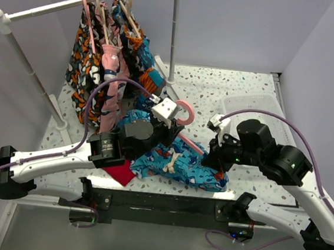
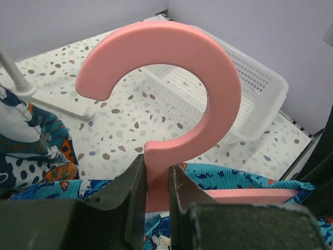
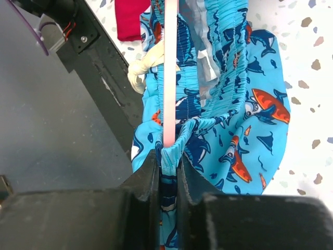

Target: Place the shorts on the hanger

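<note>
Bottom centre of the left wrist view, the left gripper (image 2: 156, 179) is clamped tight on the stem of the pink hanger (image 2: 213, 78), hook pointing up. Over on the other wrist cam, the right gripper (image 3: 167, 164) pinches the waistband of the shorts (image 3: 250, 104) right against the hanger bar. Overhead, they're mid-frame on the table (image 1: 218, 88), red cloth (image 1: 121, 172) at lower left.

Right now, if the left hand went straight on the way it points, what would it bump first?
Hard to say. The left hand, shut on the hanger, is over the speckled table, but depth is unclear, and so is its tilt, so what it might touch first can't be told.
</note>
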Controlling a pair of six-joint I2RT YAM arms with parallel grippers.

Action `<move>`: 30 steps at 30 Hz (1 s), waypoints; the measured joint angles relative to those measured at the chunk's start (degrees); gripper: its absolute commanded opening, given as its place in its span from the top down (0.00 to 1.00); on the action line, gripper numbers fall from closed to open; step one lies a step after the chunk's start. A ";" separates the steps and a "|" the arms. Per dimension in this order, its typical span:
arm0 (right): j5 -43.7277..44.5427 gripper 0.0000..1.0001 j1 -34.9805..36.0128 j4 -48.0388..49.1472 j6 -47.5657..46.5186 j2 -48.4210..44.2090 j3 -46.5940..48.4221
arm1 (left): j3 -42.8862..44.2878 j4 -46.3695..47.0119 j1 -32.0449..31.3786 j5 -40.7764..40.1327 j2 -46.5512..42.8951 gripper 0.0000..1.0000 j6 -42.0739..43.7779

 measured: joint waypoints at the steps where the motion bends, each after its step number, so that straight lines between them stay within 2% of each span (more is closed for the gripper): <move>1: 0.46 1.00 0.00 -0.13 0.44 -0.79 -0.17 | 0.35 0.31 0.00 0.74 0.46 0.89 -0.02; 2: 0.98 1.00 0.02 -0.46 1.03 -1.86 -0.22 | 0.85 0.63 0.00 1.36 1.01 0.85 -0.04; 5: 1.90 1.00 0.00 -1.01 2.36 -4.46 -0.20 | 2.67 1.31 -0.20 3.10 2.64 0.63 0.02; 6: 2.32 1.00 0.00 -1.36 2.75 -5.31 -0.15 | 3.37 1.53 -0.20 3.85 3.17 0.50 -0.31; 8: 2.99 1.00 0.00 -2.45 3.34 -6.62 0.13 | 4.52 2.16 -0.31 5.11 3.87 0.38 -0.72; 9: 3.39 1.00 0.00 -3.04 3.69 -7.26 0.48 | 5.18 2.45 -0.35 5.70 4.09 0.27 -1.01; 12: 4.17 1.00 0.02 -4.74 4.46 -8.68 2.23 | 6.91 2.95 -0.35 7.23 4.28 0.14 -1.55; 18: 5.57 1.00 0.04 -9.05 6.05 -10.27 6.73 | 10.23 3.80 -0.44 9.05 4.28 0.10 -1.66; 23: 6.84 1.00 0.04 -14.78 7.69 -10.01 11.47 | 14.71 4.20 -0.42 3.10 4.48 0.08 -1.86; 26: 8.33 1.00 0.04 -16.57 9.07 -9.92 14.16 | 21.77 3.63 0.79 -0.68 7.67 0.10 -1.88; 30: 10.69 1.00 0.04 -17.64 11.52 -9.70 16.92 | 31.58 3.32 6.86 0.85 15.08 0.10 -3.56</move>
